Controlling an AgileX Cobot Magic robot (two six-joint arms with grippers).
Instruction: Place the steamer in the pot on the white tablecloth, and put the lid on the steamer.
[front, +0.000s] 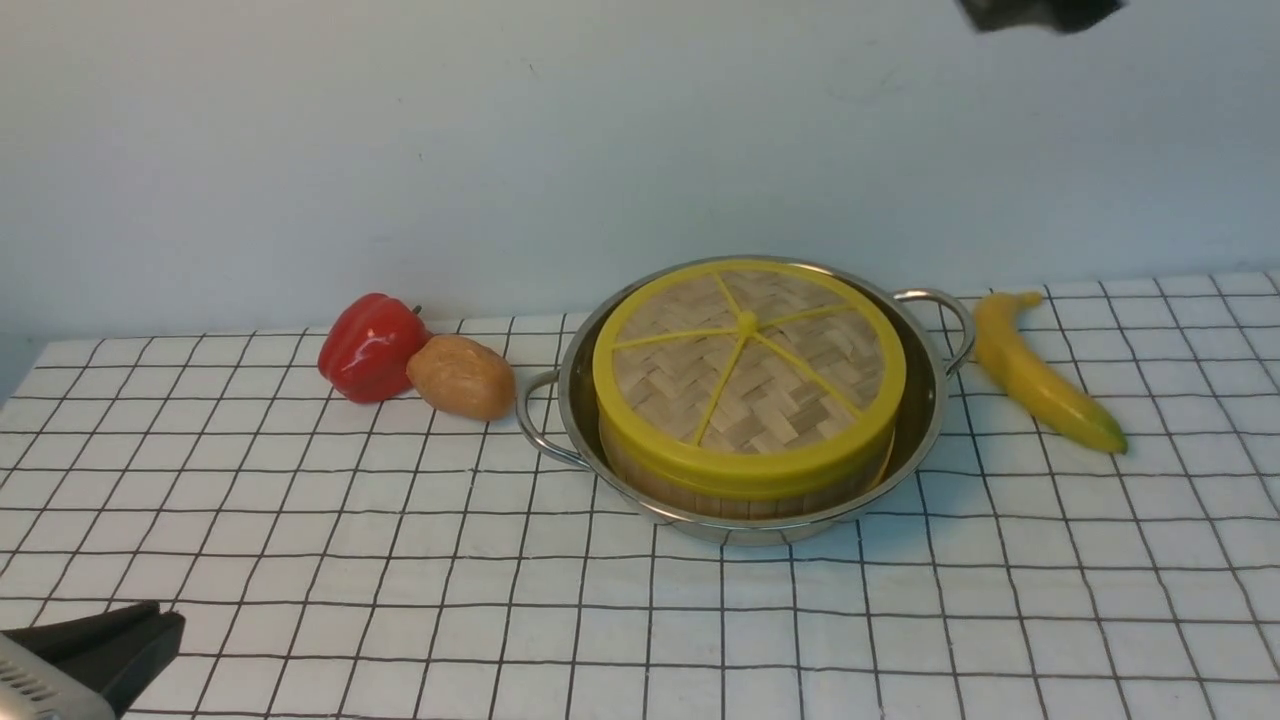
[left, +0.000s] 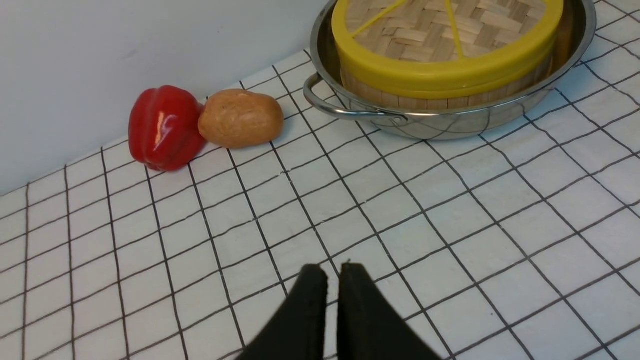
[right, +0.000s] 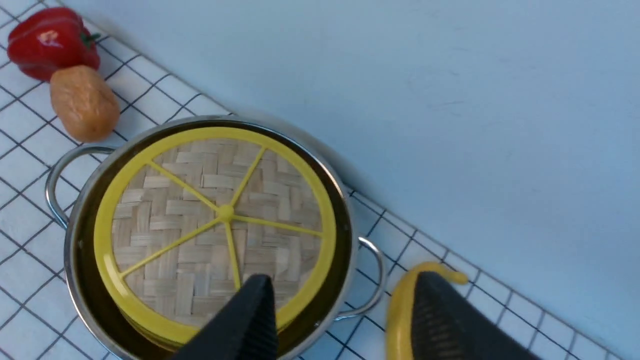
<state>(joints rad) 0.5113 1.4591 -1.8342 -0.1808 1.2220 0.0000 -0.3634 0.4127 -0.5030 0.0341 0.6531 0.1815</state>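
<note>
The shiny steel pot stands on the white tablecloth with the steamer inside it; only the steamer's slatted wall shows. The woven lid with yellow rim and spokes lies flat on the steamer, so its contents are hidden. My left gripper is well above the table at the near left, far from the pot. Its fingers are almost together, with a thin slit and nothing between. My right gripper hangs high above the pot's right side, open and empty. Only a dark scrap of it shows in the front view.
A red pepper and a brown potato lie close to the pot's left handle. A banana lies just right of the right handle. A pale wall runs along the back of the cloth.
</note>
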